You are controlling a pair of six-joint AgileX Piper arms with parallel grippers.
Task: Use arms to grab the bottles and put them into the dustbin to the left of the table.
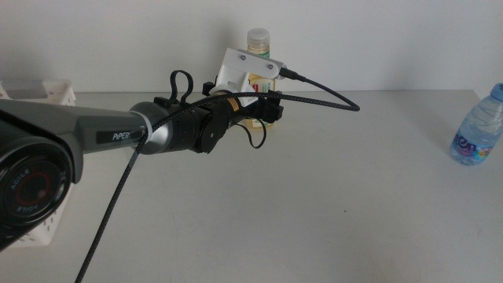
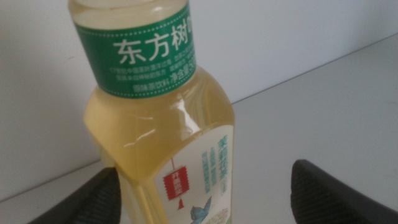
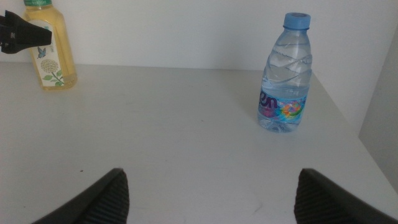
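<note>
- Left gripper (image 2: 205, 193): jaws spread wide, one on each side of the tea bottle (image 2: 163, 130), with a clear gap to the far jaw; whether the near jaw touches the bottle cannot be told.
- Tea bottle: pale yellow, green band with white characters, upright at the table's far edge, at 12 o'clock in the middle view (image 1: 258, 41), mostly hidden behind the left gripper (image 1: 271, 108).
- Left arm (image 1: 118, 130): reaches in from 9 o'clock; black cable (image 1: 322, 90) loops off its white wrist mount.
- Right gripper (image 3: 211, 193): jaws spread, nothing between them, above bare table (image 3: 186, 137).
- Water bottle (image 3: 285, 78): clear, blue cap, upright, at 3 o'clock in the middle view (image 1: 478, 130).
- Dustbin (image 1: 47, 90): white, perforated, at 9 o'clock, behind the left arm.
</note>
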